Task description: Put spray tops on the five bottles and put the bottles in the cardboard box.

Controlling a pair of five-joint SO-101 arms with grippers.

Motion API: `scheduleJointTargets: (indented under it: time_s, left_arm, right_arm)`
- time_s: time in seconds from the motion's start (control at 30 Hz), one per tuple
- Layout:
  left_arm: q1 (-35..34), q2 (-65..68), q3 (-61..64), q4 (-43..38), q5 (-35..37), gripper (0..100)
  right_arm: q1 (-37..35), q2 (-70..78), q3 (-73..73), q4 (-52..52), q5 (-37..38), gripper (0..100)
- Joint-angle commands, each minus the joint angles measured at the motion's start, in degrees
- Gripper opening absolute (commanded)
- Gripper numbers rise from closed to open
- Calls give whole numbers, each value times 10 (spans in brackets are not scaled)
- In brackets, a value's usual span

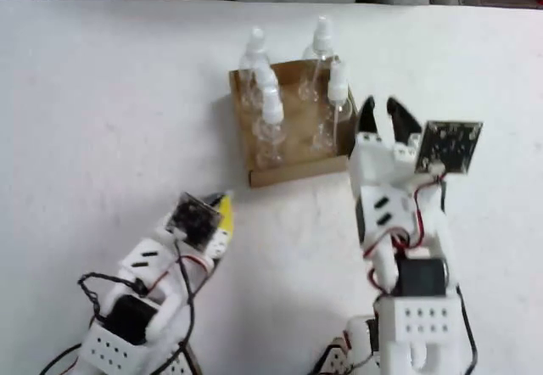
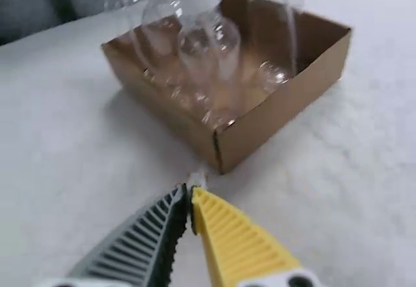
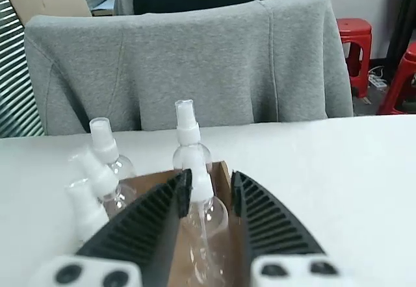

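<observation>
left arm [image 1: 140, 299] comes in from about 7 o'clock in the high view and points toward 1 o'clock. its left gripper [image 1: 222, 204] is down low, grey and yellow fingers [image 2: 234, 241] pressed together at the tips. right arm [image 1: 407, 299] sits at 5 o'clock, stretched straight toward 12. right gripper [image 1: 383, 117] has its black fingers [image 3: 143, 228] parted in a narrow gap.

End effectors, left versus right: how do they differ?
The left end effector has one grey and one yellow finger; the right end effector has two black ones. The left is shut; the right stands open. The left sits over bare table, short of a corner of the cardboard box; the right is beside the box's wall. Both point toward the box.
</observation>
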Motion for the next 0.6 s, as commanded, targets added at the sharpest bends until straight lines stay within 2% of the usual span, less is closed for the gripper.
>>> scheduleJointTargets:
  time_s: [0.0,0.13,0.27,0.57]
  left_arm:
    - [-85,-3,-2,28,-7,20]
    - [-159,-4,-2,45,-6,20]
    - [-166,-4,-3,75,-6,20]
    - [-169,-5,-10,99,-6,20]
  right_arm:
    - [3,-83,11,85,-5,57]
    - [3,-193,71,125,-2,57]
    - [3,-316,148,163,-1,56]
    - [7,-311,229,241,-2,56]
